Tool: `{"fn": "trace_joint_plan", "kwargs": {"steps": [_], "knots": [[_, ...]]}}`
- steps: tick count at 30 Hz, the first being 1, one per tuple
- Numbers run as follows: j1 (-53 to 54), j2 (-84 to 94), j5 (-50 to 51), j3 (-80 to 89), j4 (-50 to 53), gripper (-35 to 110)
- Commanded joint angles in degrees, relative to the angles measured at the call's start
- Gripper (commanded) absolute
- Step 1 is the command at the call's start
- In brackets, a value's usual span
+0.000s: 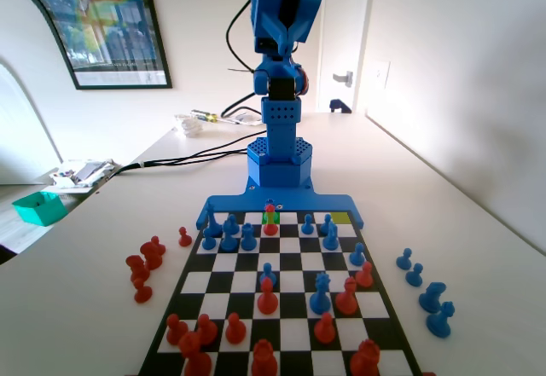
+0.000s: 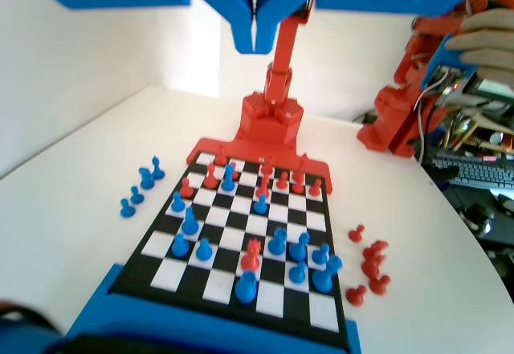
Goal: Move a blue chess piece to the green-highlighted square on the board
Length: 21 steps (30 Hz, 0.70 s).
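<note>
My fingers [image 2: 254, 29] hang closed and empty, high above the black-and-white chequered board [image 1: 300, 259]. Next I must reach down for a small blue plastic chess piece [image 1: 269, 274], then carry it to the bright green square [image 1: 271, 217].

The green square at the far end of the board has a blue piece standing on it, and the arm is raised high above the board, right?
Yes. In the fixed view, the piece on the green-highlighted square is a blue piece, behind a red one. The rest holds: the square lies in the board's far row, and the gripper is raised high above the board.
</note>
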Motion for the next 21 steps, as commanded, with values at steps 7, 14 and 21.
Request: {"fn": "trace_joint_plan", "kwargs": {"steps": [7, 14, 21], "knots": [[2.02, 3.78, -0.09, 0.88, -2.11, 1], [2.64, 3.87, 0.09, 0.88, -2.02, 1], [2.64, 3.87, 0.09, 0.88, -2.02, 1]]}}
